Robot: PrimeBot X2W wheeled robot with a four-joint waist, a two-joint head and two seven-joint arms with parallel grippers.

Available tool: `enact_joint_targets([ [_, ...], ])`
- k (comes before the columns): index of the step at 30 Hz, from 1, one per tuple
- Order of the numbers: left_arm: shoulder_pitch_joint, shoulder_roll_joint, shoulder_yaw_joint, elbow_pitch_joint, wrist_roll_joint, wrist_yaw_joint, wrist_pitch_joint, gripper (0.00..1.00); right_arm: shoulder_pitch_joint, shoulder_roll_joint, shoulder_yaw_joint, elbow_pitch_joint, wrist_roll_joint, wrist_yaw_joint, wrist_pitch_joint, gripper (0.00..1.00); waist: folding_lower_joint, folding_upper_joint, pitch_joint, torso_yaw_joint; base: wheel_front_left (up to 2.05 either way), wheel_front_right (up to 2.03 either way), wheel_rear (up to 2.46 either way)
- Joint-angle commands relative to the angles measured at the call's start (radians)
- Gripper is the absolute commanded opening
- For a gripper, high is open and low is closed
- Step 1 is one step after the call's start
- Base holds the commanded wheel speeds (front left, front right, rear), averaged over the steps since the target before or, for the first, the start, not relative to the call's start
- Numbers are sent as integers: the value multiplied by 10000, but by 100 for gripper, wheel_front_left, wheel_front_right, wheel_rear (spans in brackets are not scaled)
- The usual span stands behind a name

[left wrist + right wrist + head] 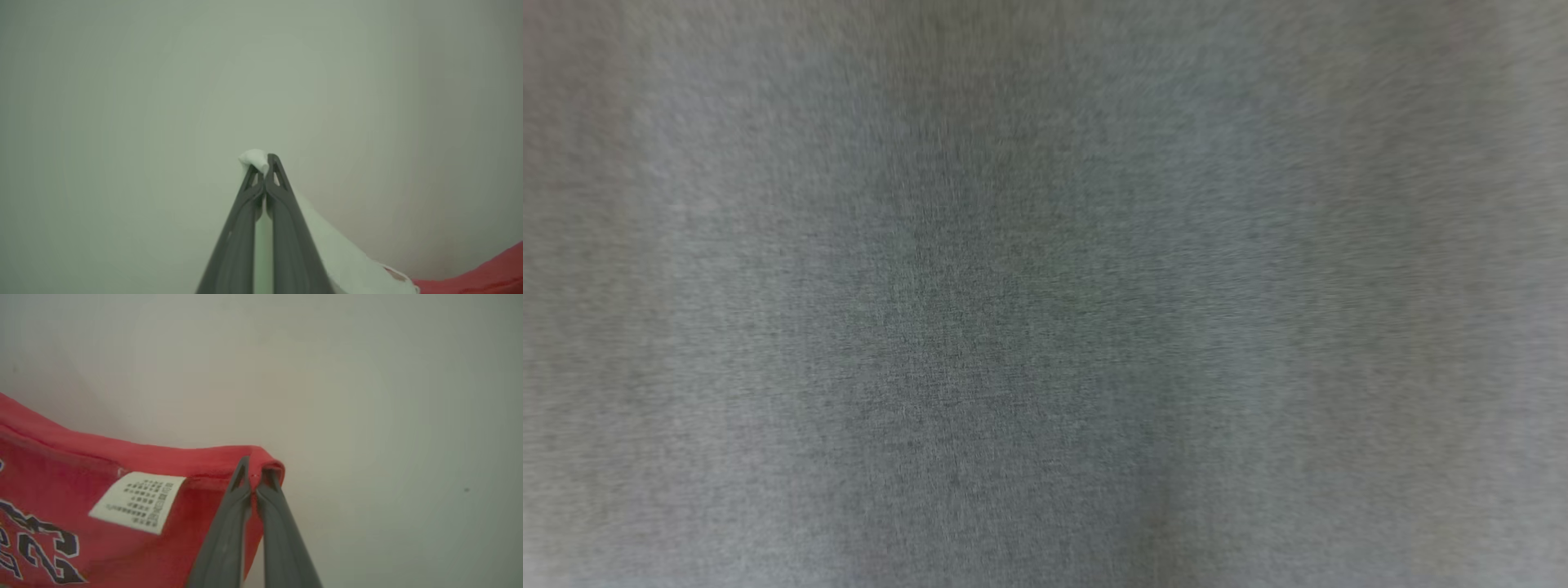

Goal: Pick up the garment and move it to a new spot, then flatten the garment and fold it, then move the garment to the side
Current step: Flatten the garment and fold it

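Observation:
The garment (81, 514) is red with dark lettering and a white care label (137, 500); it also has a white part (339, 253). In the right wrist view my right gripper (255, 473) is shut on a folded red hem edge of the garment. In the left wrist view my left gripper (265, 169) is shut on a white tip of the garment (254, 157), and the white cloth trails down to the right toward red fabric (482, 273). A blurred grey surface (1045, 294) is all that the head view gives.
A plain pale surface (163, 102) lies behind both grippers in the wrist views, with no other objects on it.

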Motion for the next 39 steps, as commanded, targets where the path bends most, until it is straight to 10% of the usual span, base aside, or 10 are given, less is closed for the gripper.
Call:
enact_joint_targets([
  [1, 419, -63, 20, -163, -119, -48, -21, 0, 435, -59, 59, 27, 46, -23, -2, 0, -2, -3, 1100, 361, 0, 0, 0],
  [16, 6425, 1961, -1260, -4121, -4154, -20, -12, 0, 3868, -1478, 1178, -1293, 2040, -23, -7, 0, -2, -3, -126, 810, 0, 0, 0],
  [21, 9243, 2566, -822, -5841, -5132, 700, 133, 0, 5509, -1982, 1430, -2103, 3069, -23, -9, 0, -2, -3, -923, 731, 0, 0, 0],
  [30, 13717, 2823, -191, -7551, -6436, 1662, 18, 0, 8194, -2173, 1622, -3014, 4168, -25, -8, 0, -2, -3, -2105, 446, 0, 0, 0],
  [39, 15741, 2502, -710, -7021, -6495, 1262, -14, 0, 10134, -2179, 1681, -2973, 5173, -25, -8, 0, -2, -3, -2994, 428, 0, 0, 0],
])
